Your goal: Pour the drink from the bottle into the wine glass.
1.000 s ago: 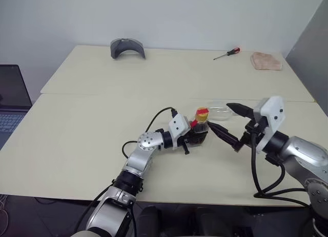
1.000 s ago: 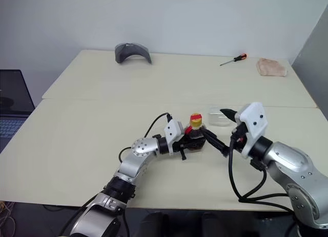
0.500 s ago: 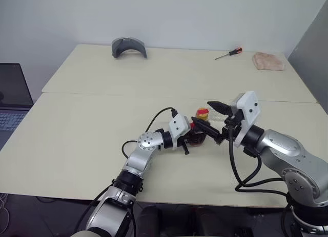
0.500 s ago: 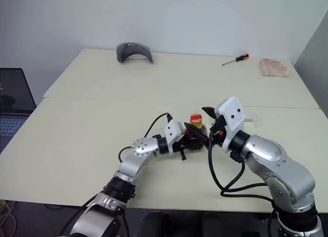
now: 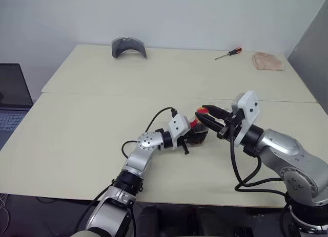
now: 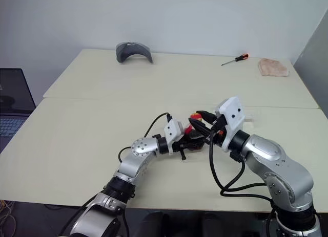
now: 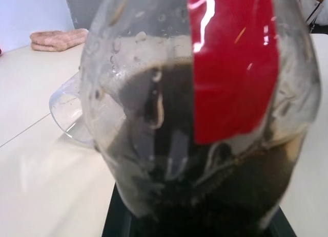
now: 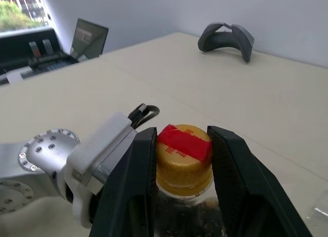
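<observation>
The bottle (image 5: pixel 198 133) stands upright near the middle of the table (image 5: pixel 92 124), with my left gripper (image 5: pixel 196 137) shut on its bulbous body from the left. Its red label strip (image 7: pixel 233 68) runs down the clear wall, and the dark brown drink (image 7: pixel 205 196) fills the lower part. From the right, my right gripper (image 8: pixel 182 130) is shut on the yellow cap (image 8: pixel 182 163), one black finger (image 8: pixel 138 170) pressed to each side. The wine glass (image 7: pixel 66 116) shows beyond the bottle as a clear rim low over the table; the rest is hidden.
At the table's far edge lie a grey curved object (image 5: pixel 128 46), a red-handled screwdriver (image 5: pixel 227 53) and a pink cloth (image 5: pixel 267 61). A laptop (image 5: pixel 10 101) sits off the table to the left. A seam (image 5: pixel 102 94) crosses the table.
My right gripper swung left from beside the bottle to its top, and its wide-open fingers closed around the yellow cap. The left gripper and bottle stayed still.
</observation>
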Action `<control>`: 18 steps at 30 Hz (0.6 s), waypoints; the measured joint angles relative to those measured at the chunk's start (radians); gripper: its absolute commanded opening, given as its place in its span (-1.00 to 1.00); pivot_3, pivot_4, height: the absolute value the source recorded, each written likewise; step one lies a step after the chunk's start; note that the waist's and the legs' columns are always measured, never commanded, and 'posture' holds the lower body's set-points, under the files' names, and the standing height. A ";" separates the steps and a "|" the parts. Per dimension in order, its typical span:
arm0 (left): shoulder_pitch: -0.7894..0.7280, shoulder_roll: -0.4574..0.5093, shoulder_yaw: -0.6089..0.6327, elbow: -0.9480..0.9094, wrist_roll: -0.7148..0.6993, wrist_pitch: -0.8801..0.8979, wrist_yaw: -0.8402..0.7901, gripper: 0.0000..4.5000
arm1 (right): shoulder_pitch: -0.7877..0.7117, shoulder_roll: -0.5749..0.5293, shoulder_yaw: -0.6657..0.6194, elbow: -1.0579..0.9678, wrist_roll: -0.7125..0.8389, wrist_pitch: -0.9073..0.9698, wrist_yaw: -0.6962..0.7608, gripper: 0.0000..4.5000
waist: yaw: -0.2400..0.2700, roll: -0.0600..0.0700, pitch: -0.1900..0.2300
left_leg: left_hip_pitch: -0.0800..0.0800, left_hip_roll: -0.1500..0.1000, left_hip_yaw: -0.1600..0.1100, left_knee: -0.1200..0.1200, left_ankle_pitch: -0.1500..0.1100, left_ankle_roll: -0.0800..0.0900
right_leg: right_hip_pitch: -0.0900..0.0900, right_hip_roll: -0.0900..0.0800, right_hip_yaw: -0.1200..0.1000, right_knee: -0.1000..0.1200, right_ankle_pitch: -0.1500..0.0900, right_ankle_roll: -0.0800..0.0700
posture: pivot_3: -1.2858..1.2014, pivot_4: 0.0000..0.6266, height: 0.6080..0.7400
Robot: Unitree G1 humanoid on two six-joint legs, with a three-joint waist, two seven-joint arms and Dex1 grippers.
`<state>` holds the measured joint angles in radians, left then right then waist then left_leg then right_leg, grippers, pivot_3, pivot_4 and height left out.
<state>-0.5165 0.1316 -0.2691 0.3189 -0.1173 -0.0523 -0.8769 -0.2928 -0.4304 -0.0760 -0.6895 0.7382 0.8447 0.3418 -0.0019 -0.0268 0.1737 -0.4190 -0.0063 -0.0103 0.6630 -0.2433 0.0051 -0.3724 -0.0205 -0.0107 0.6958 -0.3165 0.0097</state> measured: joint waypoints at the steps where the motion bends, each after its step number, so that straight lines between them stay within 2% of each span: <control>1: 0.000 -0.001 0.000 -0.002 -0.001 -0.002 0.001 -0.67 | 0.005 0.023 -0.021 0.006 0.037 0.006 -0.009 -0.47 | 0.000 0.000 0.000 | 0.000 0.000 0.000 0.000 0.000 0.000 | 0.000 0.000 0.000 0.000 0.000 0.000 | 0.03 -0.52 1.00; 8: 0.000 -0.001 0.003 -0.015 -0.004 -0.010 0.001 -0.68 | 0.017 0.059 -0.063 0.015 0.156 0.023 -0.060 -0.47 | 0.000 0.000 0.000 | 0.000 0.000 0.000 0.000 0.000 0.000 | 0.000 0.000 0.000 0.000 0.000 0.000 | 0.03 -0.52 1.00; 14: 0.001 0.001 0.000 -0.014 0.001 -0.001 0.003 -0.68 | 0.029 -0.059 -0.028 -0.040 0.010 -0.058 -0.045 -0.47 | 0.000 0.000 0.000 | 0.000 0.000 0.000 0.000 0.000 0.000 | 0.000 0.000 0.000 0.000 0.000 0.000 | 0.03 -0.52 1.00; 18: 0.001 -0.001 -0.002 -0.014 0.002 0.000 0.002 -0.68 | 0.082 -0.118 -0.087 -0.056 -0.009 -0.077 -0.025 -0.47 | 0.001 0.000 0.000 | 0.000 0.000 0.000 0.000 0.000 0.000 | 0.000 0.000 0.000 -0.001 0.000 0.000 | 0.03 -0.52 1.00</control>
<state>-0.5156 0.1310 -0.2706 0.3048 -0.1158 -0.0524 -0.8744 -0.2110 -0.5486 -0.1630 -0.7455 0.7287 0.7678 0.3164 -0.0012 -0.0265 0.1739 -0.4191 -0.0065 -0.0101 0.6627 -0.2434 0.0052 -0.3723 -0.0205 -0.0109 0.6951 -0.3165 0.0098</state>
